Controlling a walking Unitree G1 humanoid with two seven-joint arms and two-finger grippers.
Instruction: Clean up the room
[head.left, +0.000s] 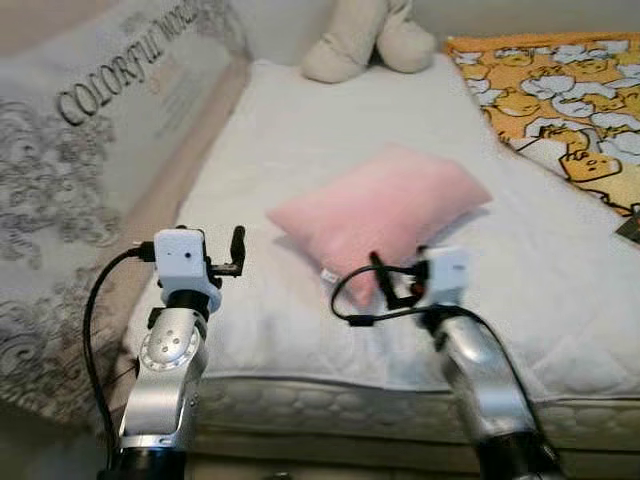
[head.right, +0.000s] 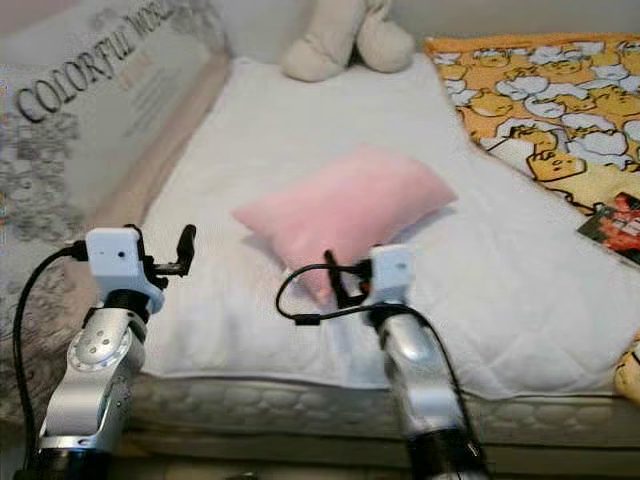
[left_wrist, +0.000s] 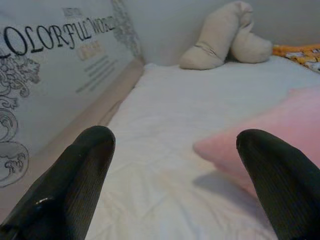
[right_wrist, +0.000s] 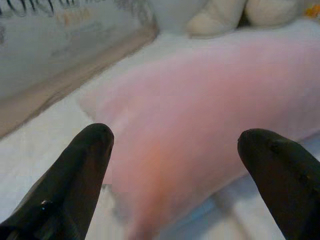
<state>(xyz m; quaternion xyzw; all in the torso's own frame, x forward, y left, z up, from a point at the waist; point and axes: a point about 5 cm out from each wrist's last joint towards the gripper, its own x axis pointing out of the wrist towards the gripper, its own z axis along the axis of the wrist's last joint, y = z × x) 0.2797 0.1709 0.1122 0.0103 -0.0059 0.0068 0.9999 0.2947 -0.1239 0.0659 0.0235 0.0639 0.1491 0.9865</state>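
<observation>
Pink pillow lies mid-mattress. Right gripper spread wide, near corner just ahead of its fingers, untouched. Left gripper also spread, pillow off to its right.

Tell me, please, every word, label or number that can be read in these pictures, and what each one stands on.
"COLORFUL WORLD" stands in large dark capitals on the grey patterned side panel along the bed's left edge.
Smaller lines of print sit below it on the same panel, too small and blurred to read.
The magazine or booklet at the bed's right edge has a printed cover, too blurred to read.
The yellow cartoon blanket carries pictures and no readable words.
</observation>
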